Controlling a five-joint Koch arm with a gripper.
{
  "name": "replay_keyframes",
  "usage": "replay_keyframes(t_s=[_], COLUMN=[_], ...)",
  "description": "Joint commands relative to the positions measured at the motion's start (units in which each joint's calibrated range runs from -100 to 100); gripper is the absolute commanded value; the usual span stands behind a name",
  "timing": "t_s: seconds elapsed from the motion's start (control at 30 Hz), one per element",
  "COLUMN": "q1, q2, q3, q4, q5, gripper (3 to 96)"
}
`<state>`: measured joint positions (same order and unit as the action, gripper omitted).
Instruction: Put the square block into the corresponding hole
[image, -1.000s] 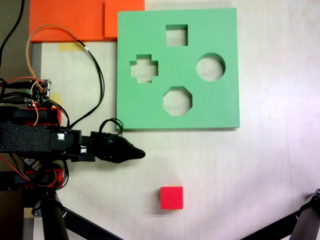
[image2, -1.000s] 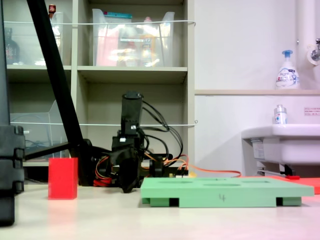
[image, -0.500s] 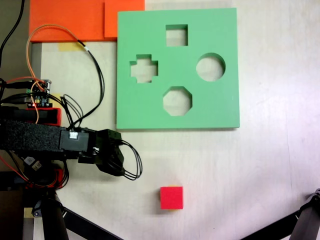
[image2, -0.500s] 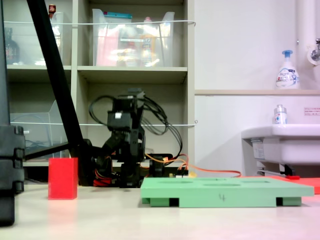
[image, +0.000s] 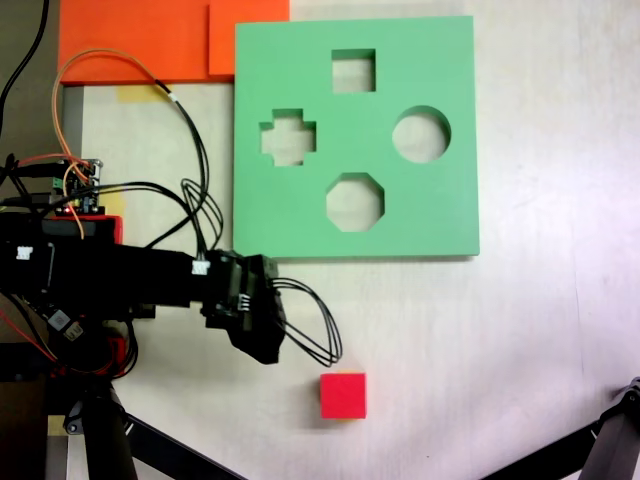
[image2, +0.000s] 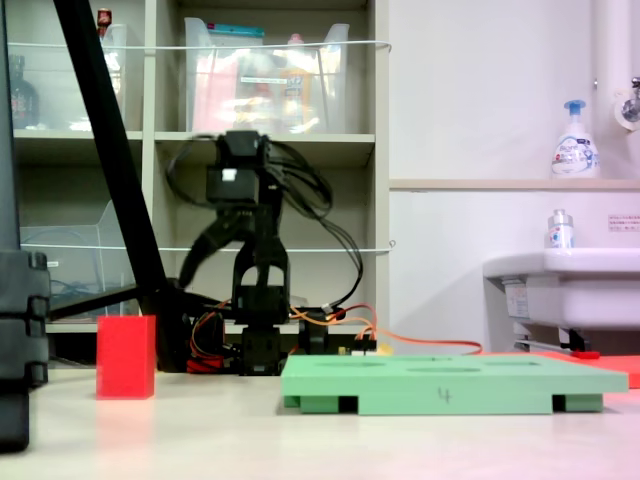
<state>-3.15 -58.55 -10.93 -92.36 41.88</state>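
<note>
The square block (image: 343, 395) is a small red cube standing free on the pale table, and it appears again at the second exterior view's left (image2: 126, 357). The corresponding hole (image: 353, 70) is the square cutout near the far edge of the green board (image: 300, 220), which lies flat (image2: 450, 385). My gripper (image: 262, 336) hangs above the table, up and to the left of the cube in the first exterior view, and touches nothing. In the second exterior view the gripper (image2: 226, 282) is raised with its fingers spread in an inverted V and nothing between them.
The board also has cross (image: 288, 137), round (image: 421, 134) and octagonal (image: 354, 201) cutouts. Orange foam sheets (image: 140, 40) lie at the top left. Loose cables (image: 190, 160) loop near the arm's base. Black tripod legs (image: 160, 445) cross the bottom corners. A sink (image2: 570, 290) stands right.
The arm has swung toward the red cube and lifted. The gripper, shut and low a second ago, is now raised with its fingers spread. The cube and board have not moved.
</note>
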Motion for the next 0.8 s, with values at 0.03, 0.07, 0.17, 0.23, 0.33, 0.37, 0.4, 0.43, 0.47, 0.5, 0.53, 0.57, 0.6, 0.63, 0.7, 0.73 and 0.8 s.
replay_keyframes(t_s=[0.03, 0.07, 0.17, 0.23, 0.33, 0.37, 0.4, 0.43, 0.47, 0.5, 0.53, 0.57, 0.6, 0.63, 0.7, 0.73, 0.8], q1=[-2.30, -3.08, -4.93, -6.20, -7.77, -8.21, -8.40, -8.64, -8.74, -8.84, -8.84, -8.84, -8.89, -8.89, -8.84, -8.79, -8.69], q2=[5.06, 6.59, 11.20, 15.11, 19.30, 20.70, 21.40, 22.94, 23.91, 25.17, 26.15, 27.13, 28.66, 29.22, 31.18, 32.43, 34.53], q3=[7.14, 8.43, 12.02, 14.91, 18.40, 19.40, 20.00, 20.90, 21.79, 22.69, 23.29, 23.99, 25.38, 26.18, 28.17, 29.07, 30.37], q4=[-2.82, -2.82, -2.92, -2.92, -3.11, -3.11, -3.11, -3.11, -3.11, -3.11, -3.11, -3.01, -3.01, -3.01, -3.01, -3.01, -2.92], q5=[-2.78, -3.57, -5.52, -6.89, -8.11, -8.45, -8.79, -8.94, -9.04, -9.08, -9.13, -9.13, -9.13, -9.13, -9.13, -9.13, -9.13], gripper=[66.8, 69.4, 78.7, 82.5, 82.5, 82.5, 82.5, 82.5, 82.5, 82.5, 82.5, 82.4, 82.4, 82.5, 82.4, 82.4, 82.4])
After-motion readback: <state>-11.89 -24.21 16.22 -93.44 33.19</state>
